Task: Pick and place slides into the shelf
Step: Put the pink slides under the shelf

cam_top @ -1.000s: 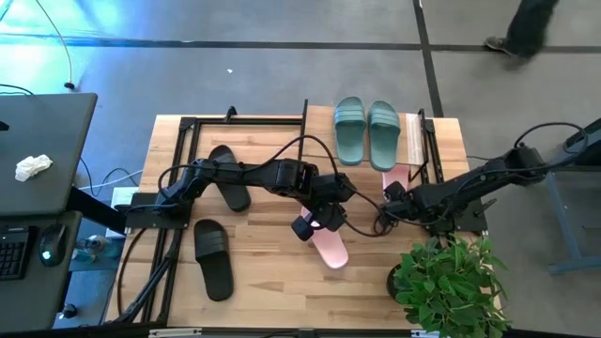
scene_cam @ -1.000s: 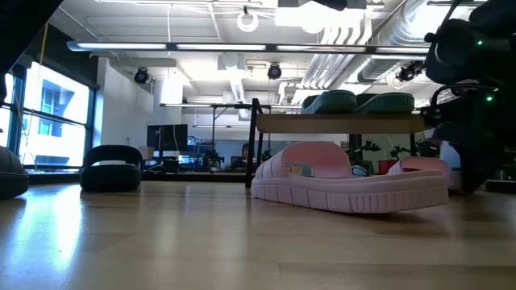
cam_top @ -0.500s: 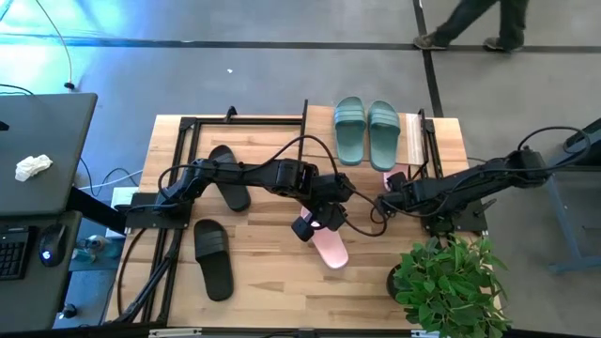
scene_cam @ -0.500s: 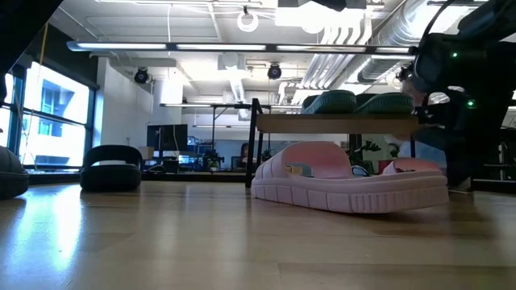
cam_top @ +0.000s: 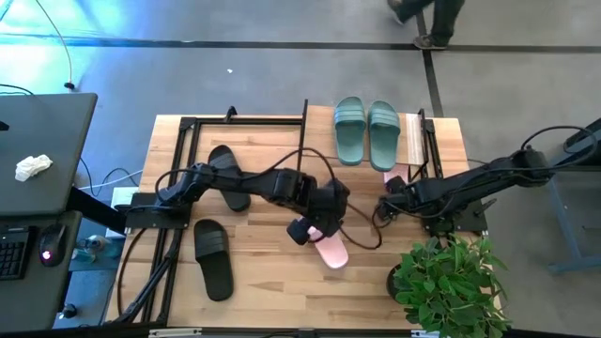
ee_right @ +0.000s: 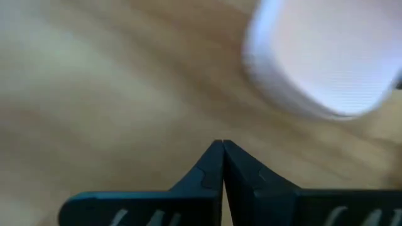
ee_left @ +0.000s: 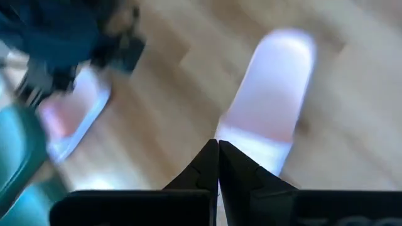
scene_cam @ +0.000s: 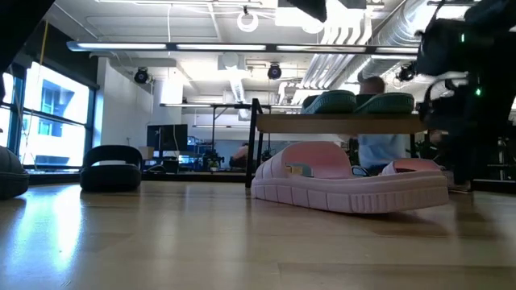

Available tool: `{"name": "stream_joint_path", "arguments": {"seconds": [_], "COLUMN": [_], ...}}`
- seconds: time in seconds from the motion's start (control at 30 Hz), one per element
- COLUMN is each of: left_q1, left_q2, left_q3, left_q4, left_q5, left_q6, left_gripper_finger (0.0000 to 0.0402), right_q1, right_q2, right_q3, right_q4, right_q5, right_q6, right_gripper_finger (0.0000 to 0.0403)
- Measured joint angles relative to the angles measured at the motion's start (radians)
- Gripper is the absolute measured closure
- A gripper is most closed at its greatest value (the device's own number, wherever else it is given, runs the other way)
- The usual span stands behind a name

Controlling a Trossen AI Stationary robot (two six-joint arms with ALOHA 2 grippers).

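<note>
We see one pink slide lying flat in the middle of the table. The left gripper is right over it, fingers pressed together. The right gripper, also pinched together and holding nothing, is near the shelf, where the green slides sit on top.

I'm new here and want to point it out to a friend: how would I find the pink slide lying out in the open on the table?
Start at the wooden tabletop and find the potted plant at its near right corner. Just left of the plant, near the table's middle, lies a pink slide under the left arm's tool. Unlike the other pink slide, tucked partly under the shelf, this one lies fully on open wood.
</note>
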Motion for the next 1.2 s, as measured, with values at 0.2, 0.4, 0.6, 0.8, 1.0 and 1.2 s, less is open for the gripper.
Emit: {"name": "stream_joint_path", "arguments": {"seconds": [0.2,0.4,0.6,0.8,1.0,1.2], "left_q1": [-0.063,-0.093,-0.102,-0.140,-0.195,-0.211], "left_q2": [0.000,0.000,0.000,0.000,0.000,-0.028], "left_q3": [0.000,0.000,0.000,0.000,0.000,-0.002], "left_q4": [-0.053,-0.064,-0.133,-0.193,-0.271,-0.331], "left_q5": [-0.278,-0.289,-0.307,-0.444,-0.586,-0.527], "left_q6": [-0.026,-0.047,-0.135,-0.233,-0.334,-0.368], "left_gripper_finger": [0.0401,0.0401,0.0401,0.0401,0.0401,0.0401], "right_q1": [0.051,0.053,0.052,0.052,0.052,0.052], "right_q2": [-0.113,-0.246,-0.339,-0.380,-0.390,-0.390], "right_q3": [0.119,0.267,0.409,0.470,0.467,0.467], "right_q4": [0.062,0.057,-0.067,-0.149,-0.201,-0.217], "right_q5": [-0.117,0.083,0.305,0.341,0.318,0.289], "right_q6": [-0.173,-0.260,-0.339,-0.359,-0.342,-0.344], "right_gripper_finger": [0.0403,0.0403,0.0403,0.0403,0.0403,0.0403]}}
